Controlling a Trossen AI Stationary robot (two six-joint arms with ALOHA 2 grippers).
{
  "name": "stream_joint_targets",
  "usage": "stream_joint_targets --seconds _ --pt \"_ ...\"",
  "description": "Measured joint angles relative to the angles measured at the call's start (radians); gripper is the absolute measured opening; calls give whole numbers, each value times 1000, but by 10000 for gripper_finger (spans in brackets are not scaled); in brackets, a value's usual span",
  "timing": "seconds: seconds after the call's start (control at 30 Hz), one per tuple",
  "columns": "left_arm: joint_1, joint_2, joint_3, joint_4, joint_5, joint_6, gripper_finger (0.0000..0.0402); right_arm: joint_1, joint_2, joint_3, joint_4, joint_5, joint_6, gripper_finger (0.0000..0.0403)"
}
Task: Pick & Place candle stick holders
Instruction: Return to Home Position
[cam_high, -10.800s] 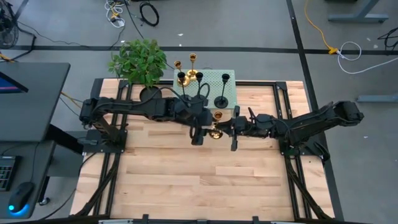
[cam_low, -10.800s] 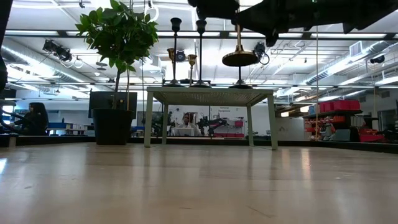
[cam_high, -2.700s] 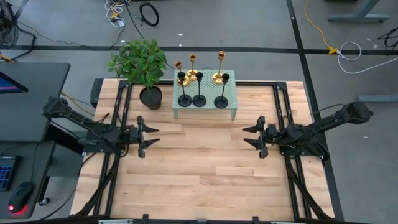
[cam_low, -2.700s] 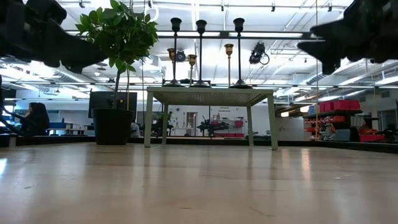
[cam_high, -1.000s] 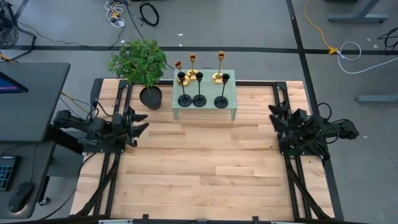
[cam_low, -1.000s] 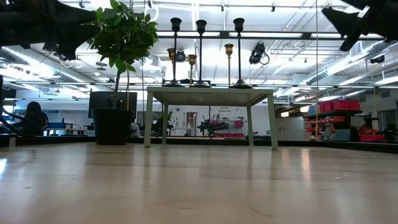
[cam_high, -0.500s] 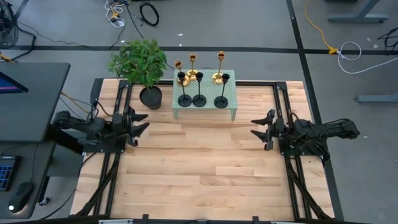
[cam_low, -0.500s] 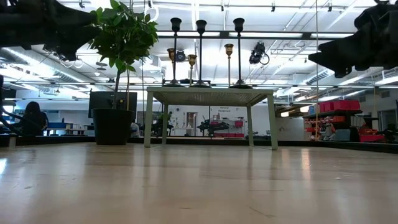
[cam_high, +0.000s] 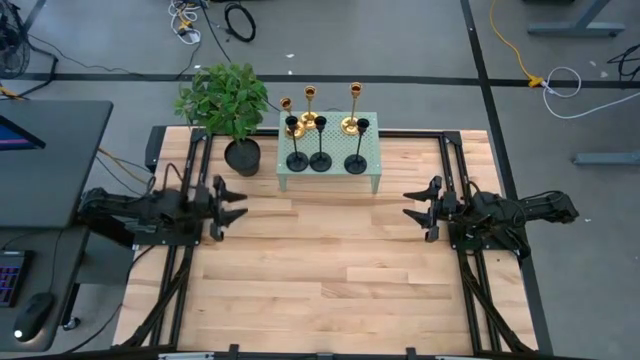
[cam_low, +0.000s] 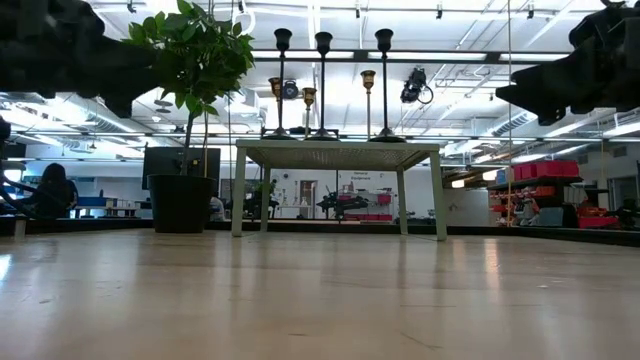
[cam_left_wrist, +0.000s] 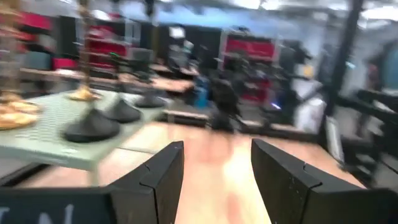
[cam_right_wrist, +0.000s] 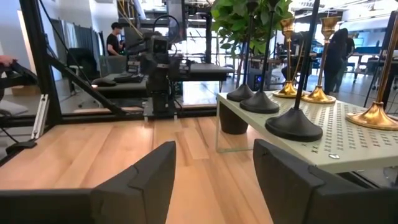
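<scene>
All six candle holders stand upright on the small pale green shelf (cam_high: 371, 150) at the far edge of the wooden worktop (cam_high: 330, 275), none of them gripped. The three black candle holders (cam_high: 320, 160) form the row nearer the arms, with their round bases close together on the perforated top. The three gold candle holders (cam_high: 349, 125) stand behind them along the shelf's far side. Just beside the shelf, on its left-arm side, sits a black plant pot (cam_high: 241, 157) with green leaves (cam_high: 224, 97) spreading above it. The left hand (cam_high: 237, 201) hangs above the worktop's left side, well apart from the shelf. It points toward the middle, its fingers (cam_left_wrist: 163, 176) are spread apart and it grasps nothing. The right hand (cam_high: 409, 206) hangs opposite it above the worktop's right side, also well clear of the shelf. Its fingers (cam_right_wrist: 144, 179) are likewise released and empty, with bare wood showing between them. From table height, the black stems rise taller than the gold ones above the shelf top, and both arms show only as dark shapes in the upper corners.
</scene>
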Motion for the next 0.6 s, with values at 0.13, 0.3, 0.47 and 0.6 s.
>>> stream_joint_targets --seconds 0.13,0.3,0.47,0.6 --pt "0 6 0 -24 83 4 188 0 0 0 0 0 0 215" --pt "0 13 0 -25 94 1 188 0 0 0 0 0 0 215" --pt "0 13 0 -25 94 1 188 0 0 0 0 0 0 215" --pt "0 13 0 -25 94 1 188 0 0 0 0 0 0 215"
